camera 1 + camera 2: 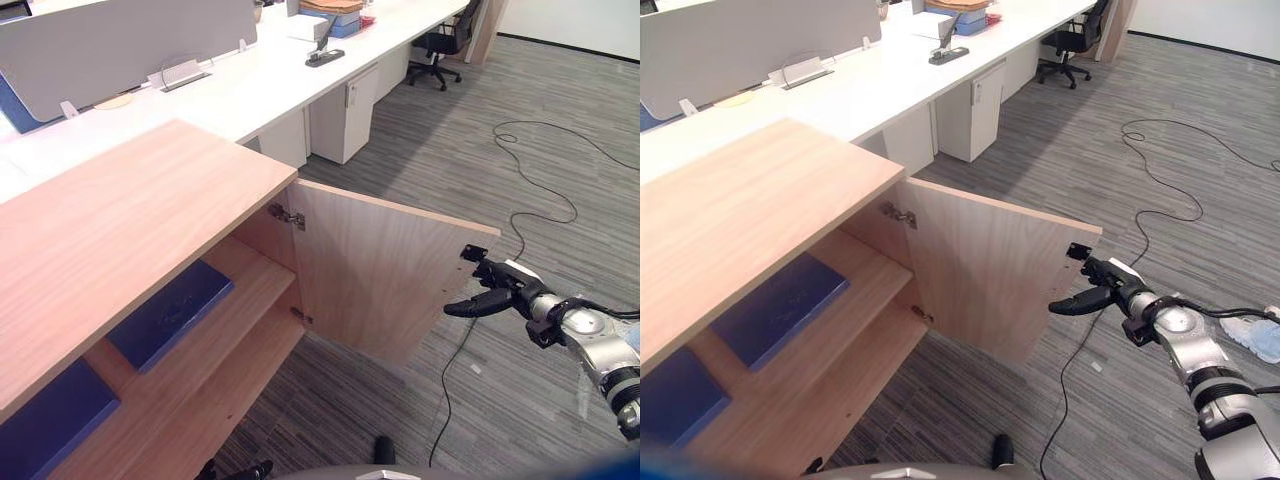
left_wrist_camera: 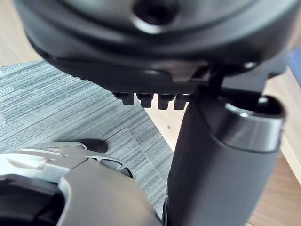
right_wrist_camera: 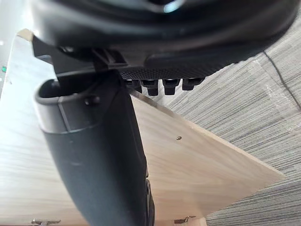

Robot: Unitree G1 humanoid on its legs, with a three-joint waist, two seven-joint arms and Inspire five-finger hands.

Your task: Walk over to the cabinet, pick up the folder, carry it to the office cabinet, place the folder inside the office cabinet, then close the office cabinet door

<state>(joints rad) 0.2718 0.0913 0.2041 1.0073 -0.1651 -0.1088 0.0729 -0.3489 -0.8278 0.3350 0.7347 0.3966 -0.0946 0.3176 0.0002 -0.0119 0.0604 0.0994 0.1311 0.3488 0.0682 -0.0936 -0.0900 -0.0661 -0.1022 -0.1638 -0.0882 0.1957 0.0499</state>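
Folder (image 1: 170,312) on shelf (image 1: 255,275); right hand (image 1: 490,290) outstretched by door (image 1: 380,270) edge, fingers seemingly straight, empty.

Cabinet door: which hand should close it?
Right. The right hand sits open beside the door's free edge, with a folder already on the shelf; the left hand hangs near the cabinet body instead.

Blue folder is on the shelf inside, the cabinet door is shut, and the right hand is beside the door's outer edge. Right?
Not quite: the cabinet door stands wide open, as the left eye view shows. The blue folder does lie on the shelf and the right hand is beside the door's outer edge.
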